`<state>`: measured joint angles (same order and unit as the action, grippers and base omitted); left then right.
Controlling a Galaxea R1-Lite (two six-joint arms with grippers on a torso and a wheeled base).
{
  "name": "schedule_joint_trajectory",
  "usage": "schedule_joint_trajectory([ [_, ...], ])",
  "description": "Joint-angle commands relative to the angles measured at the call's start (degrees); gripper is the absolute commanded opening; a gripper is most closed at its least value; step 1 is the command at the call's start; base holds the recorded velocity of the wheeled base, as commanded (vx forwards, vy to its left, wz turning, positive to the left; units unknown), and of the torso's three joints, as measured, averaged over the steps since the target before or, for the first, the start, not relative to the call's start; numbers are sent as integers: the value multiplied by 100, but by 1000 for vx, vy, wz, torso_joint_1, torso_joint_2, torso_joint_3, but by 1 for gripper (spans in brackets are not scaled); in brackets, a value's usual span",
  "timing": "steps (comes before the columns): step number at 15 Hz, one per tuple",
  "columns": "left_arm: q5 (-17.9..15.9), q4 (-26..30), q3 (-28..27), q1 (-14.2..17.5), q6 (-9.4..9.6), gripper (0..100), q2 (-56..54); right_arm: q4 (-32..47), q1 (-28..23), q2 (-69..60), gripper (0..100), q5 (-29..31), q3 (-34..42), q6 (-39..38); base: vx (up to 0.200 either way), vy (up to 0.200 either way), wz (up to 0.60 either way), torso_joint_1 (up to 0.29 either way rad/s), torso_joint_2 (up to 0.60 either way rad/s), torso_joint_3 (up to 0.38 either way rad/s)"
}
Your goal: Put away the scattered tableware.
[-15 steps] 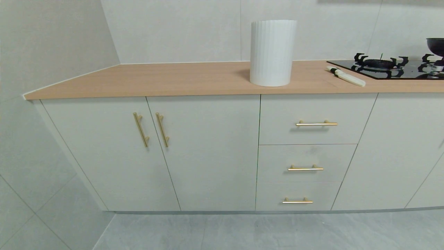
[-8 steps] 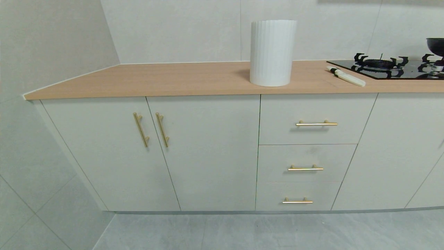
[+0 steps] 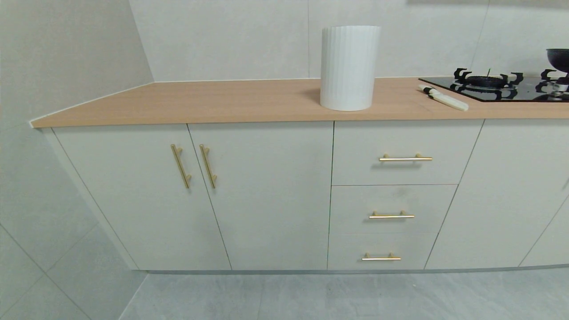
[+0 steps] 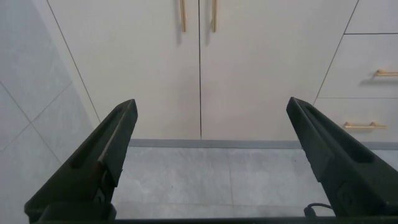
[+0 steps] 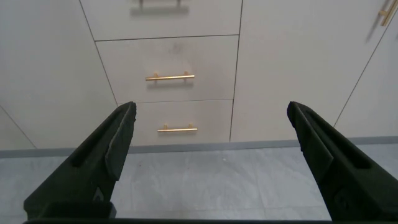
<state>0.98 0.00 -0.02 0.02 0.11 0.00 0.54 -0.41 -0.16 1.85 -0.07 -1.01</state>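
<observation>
Knife [image 3: 442, 98]: lies flat on wooden counter [image 3: 222, 100], between tall white ribbed holder [image 3: 349, 66] and hob [image 3: 489, 86].
Left gripper [image 4: 211, 109]: jaws wide, facing cupboard doors [image 4: 249, 62].
Right gripper [image 5: 211, 109]: jaws wide, facing drawers [image 5: 174, 68].

Hob [image 3: 511, 91] cut by the right edge, dark pan [image 3: 559, 57] half past it, inside of the white container [image 3: 350, 66] hidden
</observation>
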Motion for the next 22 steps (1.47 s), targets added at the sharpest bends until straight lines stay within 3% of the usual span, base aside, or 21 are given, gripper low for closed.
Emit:
schedule_joint_trajectory([
  [1, -1, 0, 2, 6, 7, 100, 9, 8, 6, 16, 100, -1, -1, 5, 0, 0, 0, 0, 0, 0],
  [3, -1, 0, 2, 6, 15, 100, 9, 8, -2, 16, 100, -1, -1, -4, 0, 0, 0, 0, 0, 0],
  [22, -1, 0, 2, 6, -11, 100, 9, 8, -2, 16, 100, -10, 7, 5, 200, 0, 0, 3, 2, 3],
])
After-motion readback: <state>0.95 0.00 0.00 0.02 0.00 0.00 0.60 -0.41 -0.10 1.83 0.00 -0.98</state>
